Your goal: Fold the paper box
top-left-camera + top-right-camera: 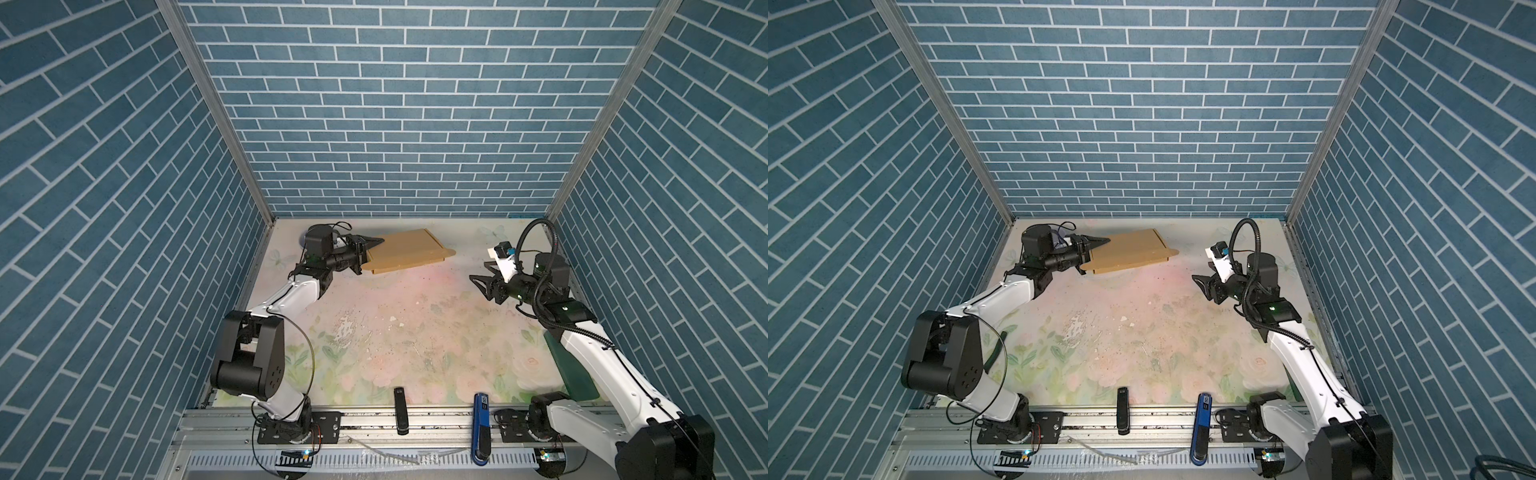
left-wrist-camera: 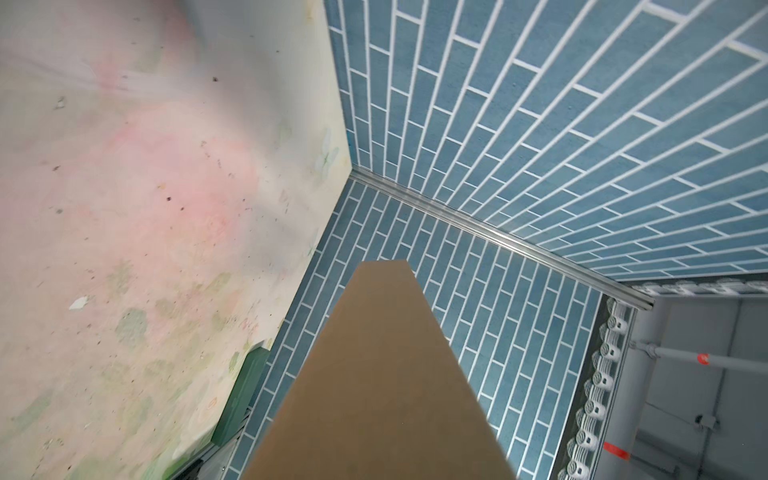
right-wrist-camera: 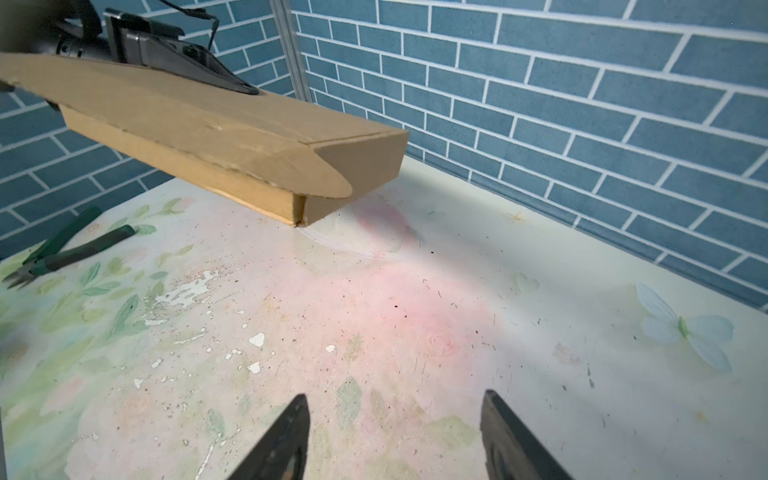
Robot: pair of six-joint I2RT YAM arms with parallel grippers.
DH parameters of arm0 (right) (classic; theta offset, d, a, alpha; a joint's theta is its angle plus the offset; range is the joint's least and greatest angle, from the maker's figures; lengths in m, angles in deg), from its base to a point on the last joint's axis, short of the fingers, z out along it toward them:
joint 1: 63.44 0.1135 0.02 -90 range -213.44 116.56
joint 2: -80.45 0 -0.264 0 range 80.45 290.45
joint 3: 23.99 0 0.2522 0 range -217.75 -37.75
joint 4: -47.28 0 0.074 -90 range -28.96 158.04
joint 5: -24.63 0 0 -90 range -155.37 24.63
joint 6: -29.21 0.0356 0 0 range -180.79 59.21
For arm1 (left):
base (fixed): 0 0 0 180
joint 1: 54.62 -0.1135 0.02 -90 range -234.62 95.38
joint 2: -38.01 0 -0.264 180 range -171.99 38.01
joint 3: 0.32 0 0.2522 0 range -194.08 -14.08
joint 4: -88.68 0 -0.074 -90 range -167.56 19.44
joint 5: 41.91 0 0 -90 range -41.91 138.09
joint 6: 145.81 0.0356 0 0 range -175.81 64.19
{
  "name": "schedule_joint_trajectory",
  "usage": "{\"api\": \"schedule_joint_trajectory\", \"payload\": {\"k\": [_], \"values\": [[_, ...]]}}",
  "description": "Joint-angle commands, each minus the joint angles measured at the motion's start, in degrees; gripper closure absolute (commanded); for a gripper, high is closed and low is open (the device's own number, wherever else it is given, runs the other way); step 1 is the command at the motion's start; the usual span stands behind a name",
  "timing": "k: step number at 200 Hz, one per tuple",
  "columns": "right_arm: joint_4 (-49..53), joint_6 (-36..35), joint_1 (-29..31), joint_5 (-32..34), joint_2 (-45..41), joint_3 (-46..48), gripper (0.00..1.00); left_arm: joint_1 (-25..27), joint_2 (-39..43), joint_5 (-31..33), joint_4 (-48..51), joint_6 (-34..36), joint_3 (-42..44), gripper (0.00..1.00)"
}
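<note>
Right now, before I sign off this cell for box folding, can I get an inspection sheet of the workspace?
Surface: floral mat, scuffed, white chips.
Job's things: paper box, shallow, tab sticking out, held tilted; corner contact with mat unclear.
Clutter: green-handled pliers; dark green slab at right edge; black device and blue device on front rail.
Grippers: left gripper shut on the box's edge; right gripper open, empty.
Cables: black hose looping near right gripper; thin cable looping at left.
Surroundings: blue brick-pattern walls, three sides.
</note>
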Motion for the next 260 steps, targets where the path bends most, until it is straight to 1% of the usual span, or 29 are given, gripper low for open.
{"api": "schedule_joint_trajectory", "payload": {"k": [1, 15, 27, 40, 59, 84, 116, 181, 200, 220, 244, 260], "values": [[-3.89, -8.98, 0.99, -3.79, 0.27, 1.07, 0.36, 0.99, 1.37, -0.13, 8.52, -0.24, 1.27, 0.65], [-3.1, -10.55, 1.29, -4.82, 0.73, 0.77, 0.37, 1.87, 1.45, 0.42, 3.9, -5.2, 4.84, 0.68], [-3.34, -10.89, 1.47, -5.58, 1.17, 0.84, 0.37, 2.03, 1.23, 0.58, 1.92, -7.2, 5.7, 0.7], [-3.48, -11.58, 2.0, -6.51, 1.41, 1.1, 0.37, 2.02, 1.45, 0.71, 4.6, -6.35, 4.54, 0.71], [-2.55, -13.42, 3.78, -5.89, 1.84, 1.31, 0.37, 2.02, 0.51, 0.65, 9.45, -4.04, 2.2, 0.71], [-0.19, -16.15, 5.85, -4.51, 2.72, 1.5, 0.36, 2.45, -2.26, 0.16, 8.54, -5.11, 0.6, 0.74], [-1.22, -16.57, 6.83, -5.14, 3.2, 3.24, 0.36, 2.64, -2.38, 0.06, 12.38, -3.64, -1.25, 0.75], [-5.75, -17.93, 7.27, -5.2, 6.98, 3.98, 0.36, 3.43, 1.23, -0.65, 19.54, -2.92, 2.26, 0.76], [-6.62, -17.91, 7.3, -5.05, 6.75, 4.95, 0.37, 3.25, 2.51, -1.35, 24.45, -1.78, 1.77, 0.76], [-7.54, -17.9, 7.32, -5.78, 6.55, 5.9, 0.37, 3.08, 2.31, -2.11, 34.5, 3.6, -1.44, 0.76], [-6.84, -17.81, 7.48, -7.14, 6.34, 6.03, 0.37, 3.08, 0.24, -3.52, 46.0, 10.18, -5.74, 0.76], [-6.33, -17.81, 7.71, -7.33, 5.64, 6.37, 0.36, 3.08, -1.29, -3.97, 51.43, 12.95, -8.42, 0.76]]}}
